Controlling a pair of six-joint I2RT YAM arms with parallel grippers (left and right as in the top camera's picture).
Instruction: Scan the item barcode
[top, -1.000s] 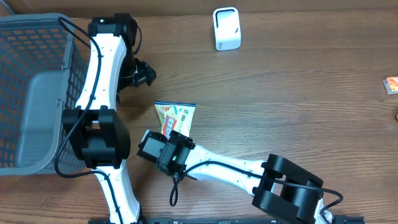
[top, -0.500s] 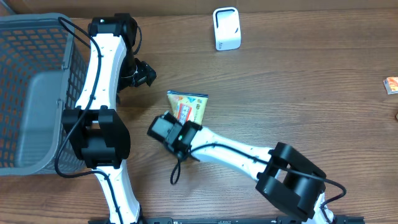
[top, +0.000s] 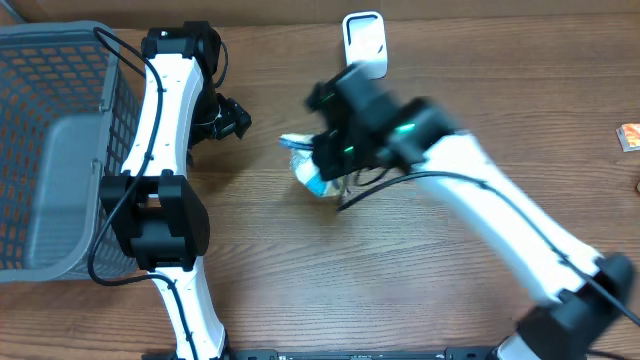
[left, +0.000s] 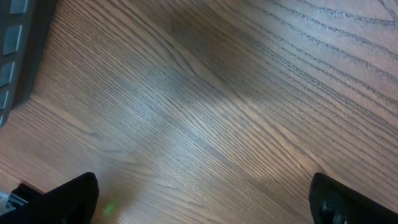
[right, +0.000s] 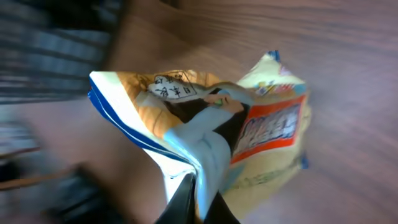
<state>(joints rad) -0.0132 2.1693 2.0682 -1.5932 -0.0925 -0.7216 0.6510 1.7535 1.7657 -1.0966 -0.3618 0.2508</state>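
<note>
Packet: a crumpled snack packet (right: 205, 130), held off the bench (top: 300, 290), a little short of the scanner (top: 364, 45) and slightly to its left, on the robot's side of it.
Right pincer (right: 198, 198): closed on the packet, pinching a fold at its near edge; arm and packet are blurred in the overhead view.
Packet to pincer: it hangs straight out ahead of the fingers, on the side away from the scanner.
Long axis: in the wrist view it slants from upper left to lower right; overhead it is too bunched up to tell.
Facing: the printed orange panel faces the wrist camera; no barcode can be made out, nor which side faces the scanner.
Nearer arm: the right, by far.
Left pincer (top: 240, 120): wide open and empty, well left of the scanner, over bare wood.
Basket (top: 50, 150): far left of the scanner.
Next move, as a judgement: turn the barcode side toward the scanner's window.
</note>
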